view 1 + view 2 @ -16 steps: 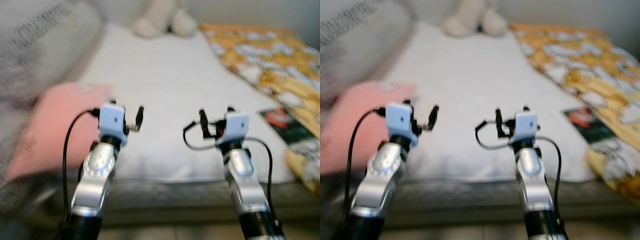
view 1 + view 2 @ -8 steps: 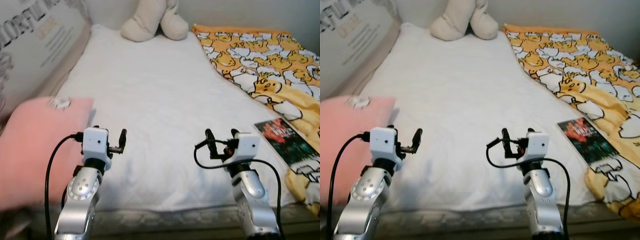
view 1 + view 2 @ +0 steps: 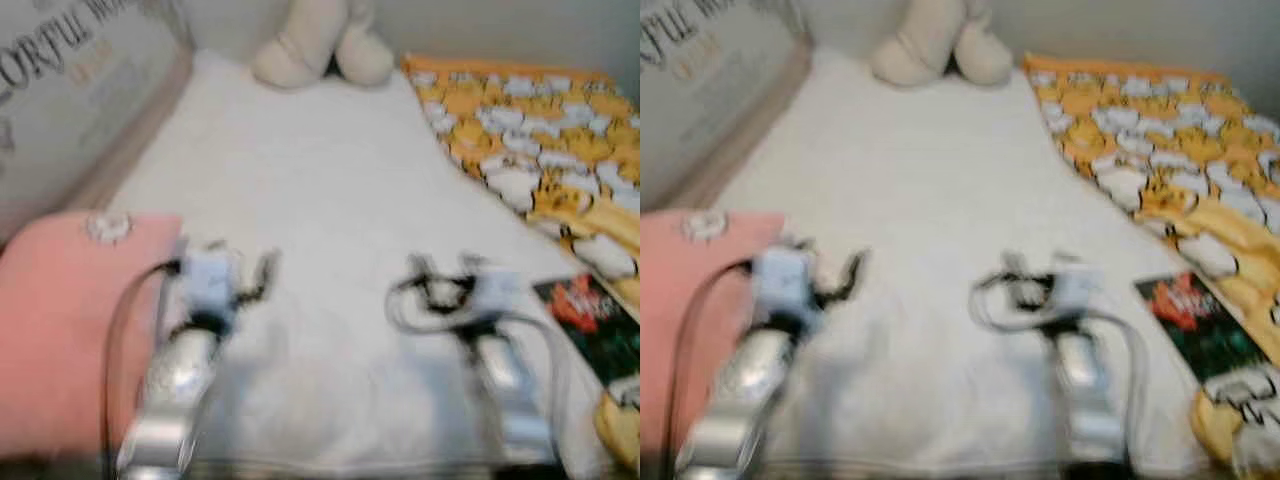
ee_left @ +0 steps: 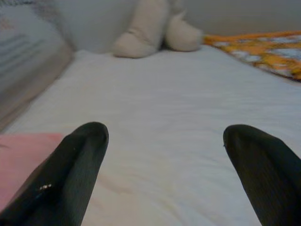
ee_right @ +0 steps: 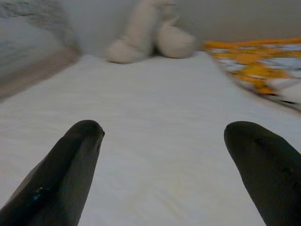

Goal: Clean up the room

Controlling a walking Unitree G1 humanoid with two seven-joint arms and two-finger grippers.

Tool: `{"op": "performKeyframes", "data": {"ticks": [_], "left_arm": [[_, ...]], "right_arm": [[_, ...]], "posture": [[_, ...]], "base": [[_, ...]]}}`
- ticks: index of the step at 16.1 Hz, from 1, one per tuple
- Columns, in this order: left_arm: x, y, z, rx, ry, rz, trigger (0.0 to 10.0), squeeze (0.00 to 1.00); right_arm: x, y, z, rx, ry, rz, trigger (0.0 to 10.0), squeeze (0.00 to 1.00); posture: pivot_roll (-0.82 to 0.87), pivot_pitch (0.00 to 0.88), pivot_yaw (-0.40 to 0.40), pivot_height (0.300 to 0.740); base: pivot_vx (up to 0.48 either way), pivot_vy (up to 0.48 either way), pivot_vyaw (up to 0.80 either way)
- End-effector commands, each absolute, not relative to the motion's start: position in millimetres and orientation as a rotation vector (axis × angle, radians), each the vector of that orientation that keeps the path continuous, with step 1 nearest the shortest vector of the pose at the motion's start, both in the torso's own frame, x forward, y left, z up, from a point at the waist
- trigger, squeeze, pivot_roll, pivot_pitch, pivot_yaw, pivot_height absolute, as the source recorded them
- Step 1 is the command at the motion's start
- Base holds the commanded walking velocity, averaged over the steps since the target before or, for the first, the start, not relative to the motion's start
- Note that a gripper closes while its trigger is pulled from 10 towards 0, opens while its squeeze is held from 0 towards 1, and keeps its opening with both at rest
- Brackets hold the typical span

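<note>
A bed with a white sheet (image 3: pixel 330 170) lies in front of me. On it are a pink pillow (image 3: pixel 60 320) at the near left, a beige plush toy (image 3: pixel 320 45) at the far end, a yellow patterned blanket (image 3: pixel 540 130) along the right side and a dark book (image 3: pixel 595 325) at the near right. My left gripper (image 3: pixel 245 280) hovers over the sheet just right of the pillow, open and holding nothing (image 4: pixel 164 136). My right gripper (image 3: pixel 440 275) hovers left of the book, also open with nothing between its fingers (image 5: pixel 162 132). The eye views are blurred.
A grey panel with lettering (image 3: pixel 70 90) runs along the bed's left side. A pale wall (image 3: pixel 500 25) stands behind the plush toy. The bed's near edge runs just below my arms.
The whole picture has shifted and blurred, so the camera is moving. Both arms have come down a little with open fingers. Nothing on the bed has moved.
</note>
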State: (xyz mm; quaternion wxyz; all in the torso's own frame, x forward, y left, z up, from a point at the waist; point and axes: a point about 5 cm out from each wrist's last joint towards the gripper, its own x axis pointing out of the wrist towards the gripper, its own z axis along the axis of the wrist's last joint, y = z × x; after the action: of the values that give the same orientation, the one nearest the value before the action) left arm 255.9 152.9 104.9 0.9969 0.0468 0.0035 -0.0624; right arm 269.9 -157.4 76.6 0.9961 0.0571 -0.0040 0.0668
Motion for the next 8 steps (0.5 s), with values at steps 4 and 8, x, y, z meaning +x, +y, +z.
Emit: {"op": "performKeyframes", "data": {"ticks": [4,8], "left_arm": [[260.4,136.8,112.3,0.143,-0.023,-0.17,10.0,0.0],[259.4,133.3,118.4,0.099,-0.061,-0.214,10.0,0.0]], "right_arm": [[272.2,-170.1,76.8,0.084,0.001,0.099,10.0,0.0],[273.2,-169.6,75.3,0.08,0.01,0.105,10.0,0.0]], "posture": [[0.08,0.0,-0.017,0.74],[0.09,0.0,-0.02,0.74]], "base": [[0.0,0.0,0.0],[0.0,-0.235,0.0]]}}
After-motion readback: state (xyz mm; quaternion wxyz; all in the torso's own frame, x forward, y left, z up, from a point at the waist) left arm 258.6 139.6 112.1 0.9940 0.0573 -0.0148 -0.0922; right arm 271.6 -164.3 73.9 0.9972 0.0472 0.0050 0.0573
